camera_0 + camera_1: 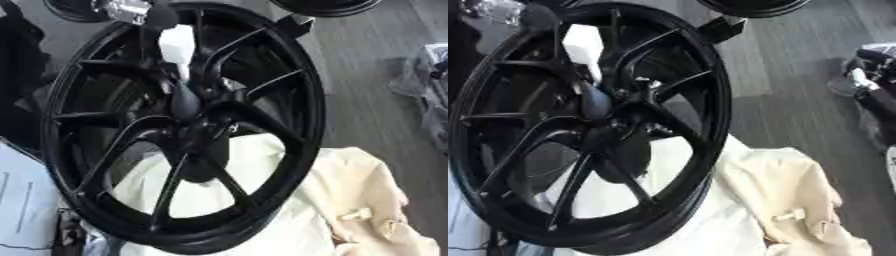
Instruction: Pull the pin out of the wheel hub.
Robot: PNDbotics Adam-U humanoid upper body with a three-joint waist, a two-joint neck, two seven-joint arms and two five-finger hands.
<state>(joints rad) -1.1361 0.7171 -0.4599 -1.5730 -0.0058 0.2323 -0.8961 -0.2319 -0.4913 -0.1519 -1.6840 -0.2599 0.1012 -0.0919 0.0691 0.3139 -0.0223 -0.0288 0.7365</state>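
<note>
Grey plank flooring (376, 100) runs behind the work, with a second dark rim (325, 5) at the far edge. Nearer, a crumpled cream cloth (367, 190) is spread under and to the right of the big black multi-spoke alloy wheel (311, 100), which stands tilted on its edge with its face towards me. Its hub (199, 131) sits at the meeting of the spokes, about the middle of the left eye view. My left hand (177, 47) comes down from the upper left, a white block in front of the upper spokes. Below it a dark tapering shape (184, 102) points down and slightly right, ending just above the hub. I cannot tell whether that shape is part of me or the pin, nor whether my hand is closed on anything. The pin would lie along that same line, so I judge the pull should go back up and left, between the spokes. My right hand is not in sight, so the left is the nearer.
</note>
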